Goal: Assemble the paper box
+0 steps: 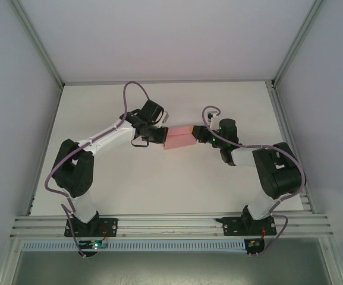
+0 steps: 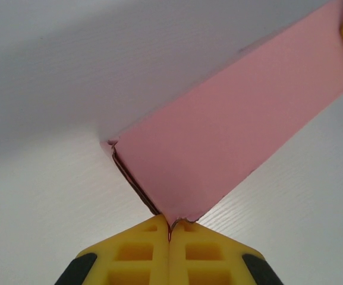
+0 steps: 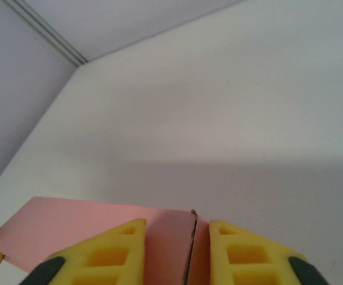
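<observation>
The pink paper box (image 1: 180,138) is held flat and elongated just above the table's middle, between my two grippers. My left gripper (image 1: 161,135) is shut on its left corner; in the left wrist view the yellow fingertips (image 2: 153,237) pinch the box's (image 2: 230,130) near corner, pressed together. My right gripper (image 1: 200,135) grips the opposite end. In the right wrist view its gripper (image 3: 177,222) has a finger on each side of the box's (image 3: 70,228) narrow end, both touching the pink card, with a dark flap edge between them.
The white table (image 1: 159,184) spreads around the box, bounded by grey walls and an aluminium frame rail (image 1: 171,225) at the near edge. The back corner of the enclosure (image 3: 70,56) lies beyond the box in the right wrist view.
</observation>
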### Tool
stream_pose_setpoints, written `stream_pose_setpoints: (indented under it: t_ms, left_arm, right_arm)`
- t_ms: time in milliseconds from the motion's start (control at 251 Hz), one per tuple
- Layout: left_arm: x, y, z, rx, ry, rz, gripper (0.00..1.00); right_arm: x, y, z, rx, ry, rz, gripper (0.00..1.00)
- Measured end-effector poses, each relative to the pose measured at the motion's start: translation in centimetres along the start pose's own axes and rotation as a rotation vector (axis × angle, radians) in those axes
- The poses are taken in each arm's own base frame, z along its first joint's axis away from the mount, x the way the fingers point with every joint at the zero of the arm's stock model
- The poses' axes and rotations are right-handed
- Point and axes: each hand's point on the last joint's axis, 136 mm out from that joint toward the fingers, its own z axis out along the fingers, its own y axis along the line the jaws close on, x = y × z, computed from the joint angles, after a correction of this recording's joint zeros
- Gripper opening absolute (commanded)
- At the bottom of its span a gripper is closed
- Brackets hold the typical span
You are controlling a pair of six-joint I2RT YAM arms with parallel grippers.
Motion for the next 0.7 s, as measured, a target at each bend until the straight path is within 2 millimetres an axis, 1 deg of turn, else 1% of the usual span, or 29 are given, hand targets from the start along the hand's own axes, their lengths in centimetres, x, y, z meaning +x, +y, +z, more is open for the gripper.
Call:
stream_pose_setpoints:
  t_ms: [40, 104, 148, 200, 271, 355, 415, 439, 499, 575, 678, 698]
  left_arm:
    - [0.1, -0.1, 0.0, 0.006, 0.004, -0.001, 0.17]
    - [0.2, -0.3, 0.1, 0.018, 0.012, -0.007, 0.35]
    - [0.6, -0.2, 0.1, 0.015, 0.026, -0.008, 0.43]
    - [1.1, 0.0, 0.3, 0.016, 0.044, -0.021, 0.6]
    - [1.5, 0.1, 0.2, 0.021, 0.063, -0.036, 0.67]
    - [2.1, -0.2, -0.2, 0.053, 0.084, -0.062, 0.8]
    - [2.1, -0.5, -0.8, 0.091, 0.084, -0.103, 0.92]
    - [2.0, -0.5, -1.2, 0.111, 0.078, -0.124, 0.99]
    - [1.3, -0.6, -2.1, 0.164, 0.053, -0.178, 1.0]
    - [-0.1, -0.3, -3.2, 0.231, 0.002, -0.253, 1.0]
    - [-1.8, 0.3, -3.7, 0.285, -0.045, -0.314, 1.0]
    - [-2.1, 0.4, -3.6, 0.293, -0.049, -0.322, 0.99]
  right_arm:
    - [-0.1, 0.0, -0.1, -0.009, -0.019, -0.009, 0.14]
    - [-0.2, 0.0, -0.2, -0.017, -0.04, -0.017, 0.14]
    - [-0.3, 0.0, -0.2, -0.018, -0.047, -0.022, 0.13]
    - [-0.3, 0.0, -0.2, -0.019, -0.048, -0.026, 0.13]
    - [-0.3, -0.1, -0.2, -0.015, -0.045, -0.028, 0.13]
    - [-0.4, -0.1, -0.1, -0.008, -0.039, -0.03, 0.13]
    - [-0.4, -0.1, 0.0, -0.006, -0.034, -0.028, 0.13]
    - [-0.5, -0.1, 0.0, -0.005, -0.033, -0.027, 0.13]
    - [-0.5, -0.2, 0.1, -0.002, -0.027, -0.024, 0.13]
    - [-0.5, -0.1, 0.2, -0.001, -0.021, -0.022, 0.13]
    - [-0.5, -0.2, 0.3, 0.002, -0.016, -0.018, 0.13]
    - [-0.5, -0.1, 0.3, 0.002, -0.015, -0.018, 0.13]
